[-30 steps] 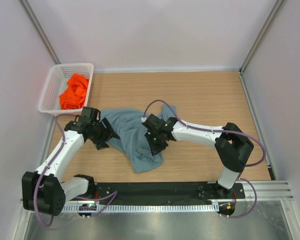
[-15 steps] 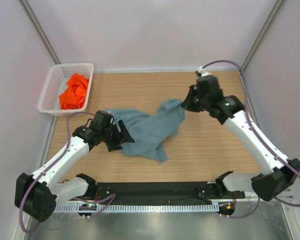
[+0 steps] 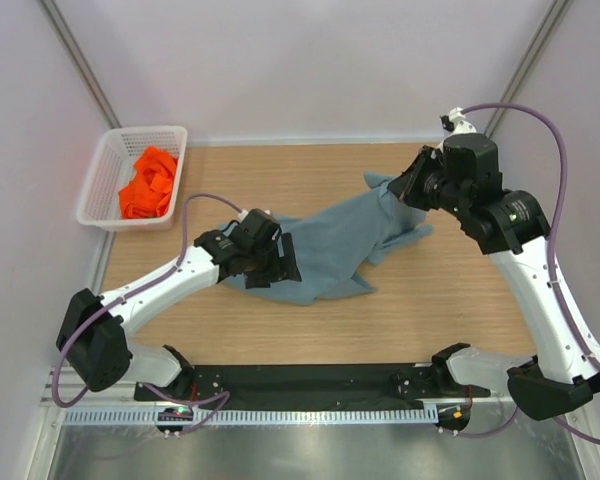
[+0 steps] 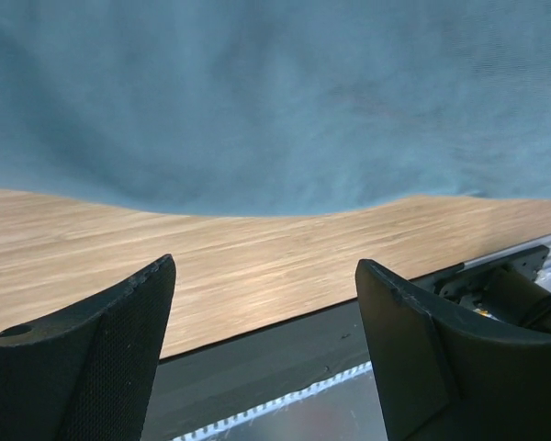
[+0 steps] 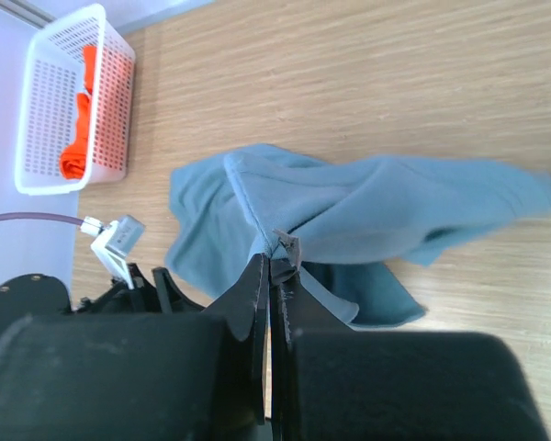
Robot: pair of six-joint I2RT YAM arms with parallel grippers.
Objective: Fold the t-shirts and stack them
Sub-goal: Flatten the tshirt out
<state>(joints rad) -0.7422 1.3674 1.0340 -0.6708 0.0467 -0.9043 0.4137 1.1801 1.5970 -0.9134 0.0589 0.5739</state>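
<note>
— Seen from above, where did things stand?
— Spreading out, I'd judge, with no fold made yet. The right gripper [image 3: 408, 188] held the grey-blue shirt [image 3: 330, 245] stretched toward the far right of the table [image 3: 280, 180]. The left gripper [image 3: 280, 262] sat at the shirt's near-left edge. The orange shirt [image 3: 145, 185] lay in the basket [image 3: 148, 131], well apart.
— And the left wrist?
— Fingers were wide with nothing between them, and the cloth lay just beyond.
— The right wrist?
— Jaws were pinched tight on a ridge of cloth. The next move called for laying it flat, and the bunched folds stood in the way.

Pale walls [image 3: 310, 60] enclose a wooden table [image 3: 280, 180].
</note>
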